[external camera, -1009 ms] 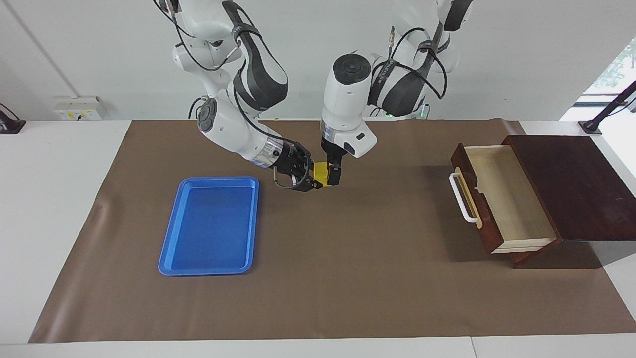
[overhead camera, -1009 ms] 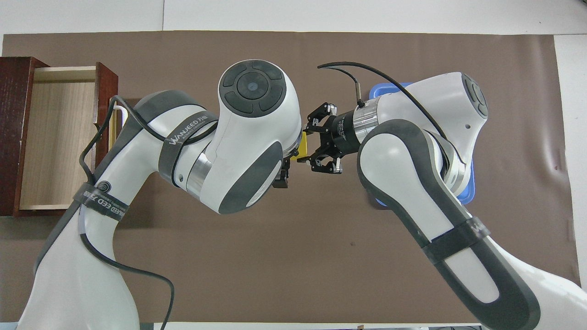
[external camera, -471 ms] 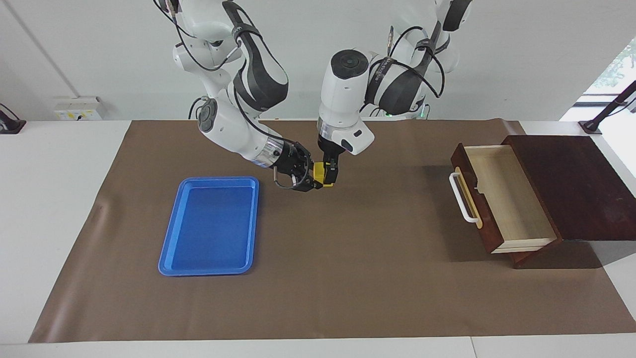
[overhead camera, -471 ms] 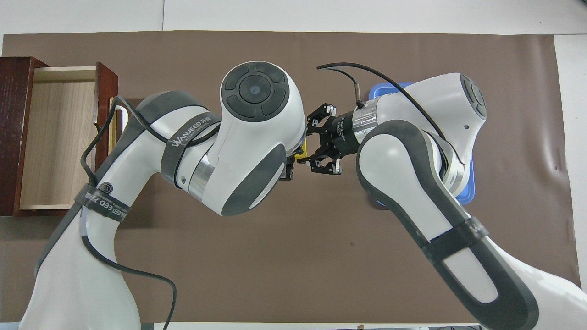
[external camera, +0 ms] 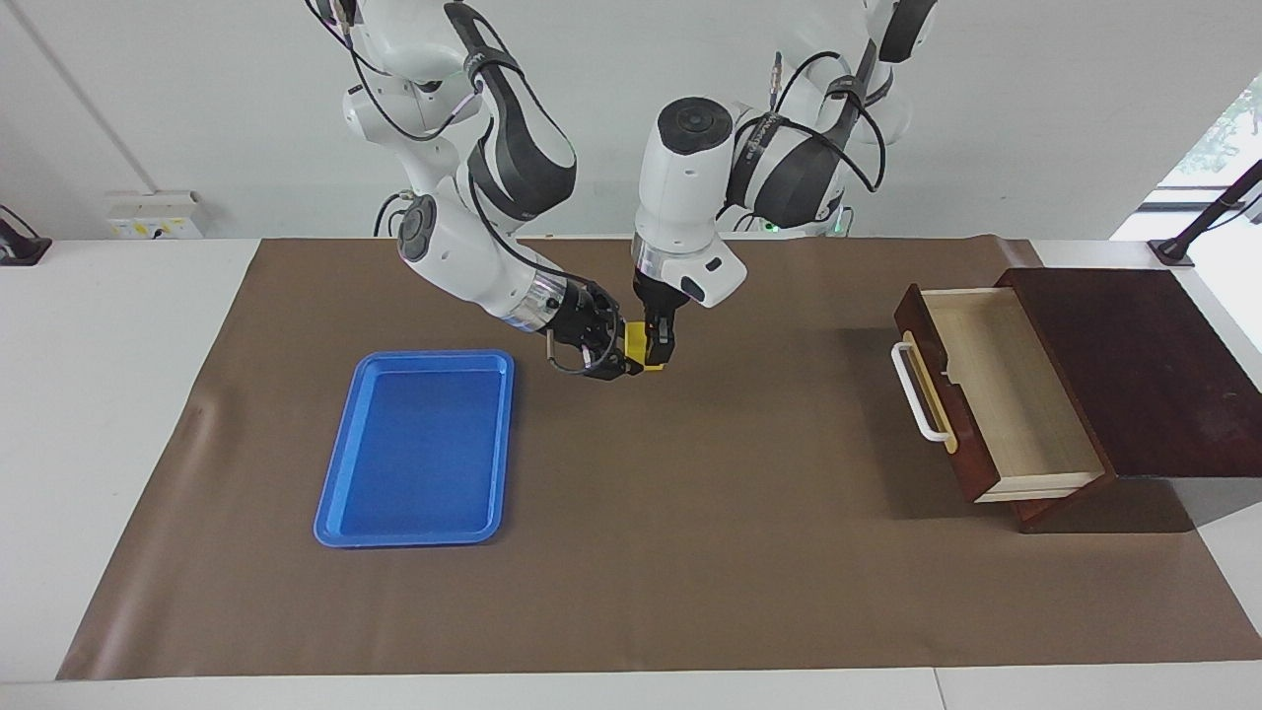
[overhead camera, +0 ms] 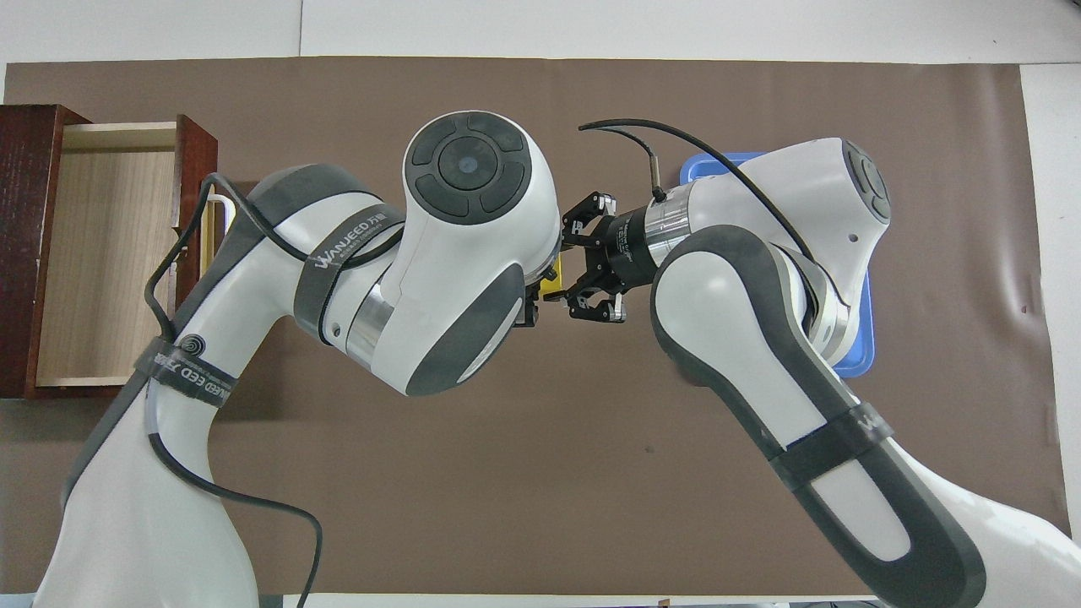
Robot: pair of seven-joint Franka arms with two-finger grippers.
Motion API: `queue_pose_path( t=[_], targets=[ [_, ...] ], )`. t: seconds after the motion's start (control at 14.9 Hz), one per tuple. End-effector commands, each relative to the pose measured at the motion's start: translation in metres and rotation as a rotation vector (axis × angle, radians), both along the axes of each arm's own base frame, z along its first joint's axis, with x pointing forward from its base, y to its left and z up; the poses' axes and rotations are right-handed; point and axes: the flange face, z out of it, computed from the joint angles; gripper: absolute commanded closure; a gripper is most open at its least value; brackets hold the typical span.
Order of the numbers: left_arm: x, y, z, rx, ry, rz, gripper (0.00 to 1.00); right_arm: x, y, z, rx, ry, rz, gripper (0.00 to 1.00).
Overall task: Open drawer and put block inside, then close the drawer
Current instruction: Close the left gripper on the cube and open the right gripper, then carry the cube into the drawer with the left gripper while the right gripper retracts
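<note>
Midair, I see the block [external camera: 639,345] up in the centre of the frame, both grippers clamped on it: left gripper [external camera: 659,347] from above, right gripper [external camera: 619,353] sideways. The drawer [external camera: 996,394] stands open at mid right; blue tray [external camera: 419,444] sits lower left.

Open brown mat [external camera: 690,552] across the whole desk edge farthest from the robots, bare from corner to corner. Also bare between the blue tray [external camera: 340,483] and the drawer [external camera: 1025,483], through the desk's middle. Blocked at the centre near the robots' edge: right gripper [external camera: 619,357] and left gripper [external camera: 655,347] crowded together around the yellow block [external camera: 639,345], raised over the mat, no gap between them for a pass. Drawer pulled out toward the left arm's end, its light wood inside [overhead camera: 110,253] uncovered from above, white handle [external camera: 912,394] jutting toward the middle. Tray flat toward the right arm's end.
</note>
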Motion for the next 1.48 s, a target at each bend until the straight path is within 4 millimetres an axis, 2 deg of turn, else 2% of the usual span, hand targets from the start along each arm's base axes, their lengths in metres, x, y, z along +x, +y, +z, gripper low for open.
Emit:
queue_pose_path(
  t=[0.0,0.07,0.13,0.2,0.34,0.4,0.54,0.61,0.74,0.87,1.14,1.21,1.41],
  targets=[
    [-0.001,-0.002,0.002,0.038,-0.010,-0.023,1.00,0.002,-0.003,0.003,0.013,0.010,-0.029,0.55],
    [0.001,0.003,0.006,0.037,-0.011,-0.015,1.00,0.001,-0.003,0.003,0.014,0.011,-0.028,0.27],
    [0.004,0.008,0.012,0.039,-0.011,-0.007,1.00,0.002,-0.004,0.004,0.015,0.010,-0.026,0.09],
    [0.006,0.013,0.024,0.046,-0.003,-0.002,1.00,0.004,-0.008,0.005,0.013,0.007,-0.029,0.03],
    [0.013,0.035,0.034,0.077,0.032,-0.022,1.00,0.008,-0.020,0.010,0.013,0.002,-0.042,0.02],
    [0.019,0.053,0.042,0.084,0.035,-0.021,1.00,0.010,-0.029,0.012,0.013,0.005,-0.049,0.00],
    [0.033,0.108,0.078,0.062,0.009,-0.023,1.00,0.016,-0.057,0.021,0.013,0.009,-0.064,0.00],
    [0.036,0.137,0.098,0.048,-0.003,-0.034,1.00,0.019,-0.078,0.025,0.010,0.004,-0.063,0.00],
    [0.054,0.211,0.113,0.040,0.012,-0.030,1.00,0.022,-0.122,0.034,-0.027,-0.037,-0.008,0.00],
    [0.066,0.253,0.113,0.044,0.018,-0.055,1.00,0.021,-0.165,0.042,-0.070,-0.086,0.072,0.00],
    [0.087,0.373,0.101,0.046,-0.003,-0.096,1.00,0.007,-0.244,0.066,-0.237,-0.246,0.343,0.00],
    [0.086,0.391,0.094,0.048,-0.018,-0.089,1.00,0.003,-0.260,0.074,-0.262,-0.281,0.402,0.00],
    [0.083,0.405,0.060,0.064,-0.040,-0.116,1.00,-0.016,-0.296,0.098,-0.344,-0.347,0.579,0.00]
  ],
)
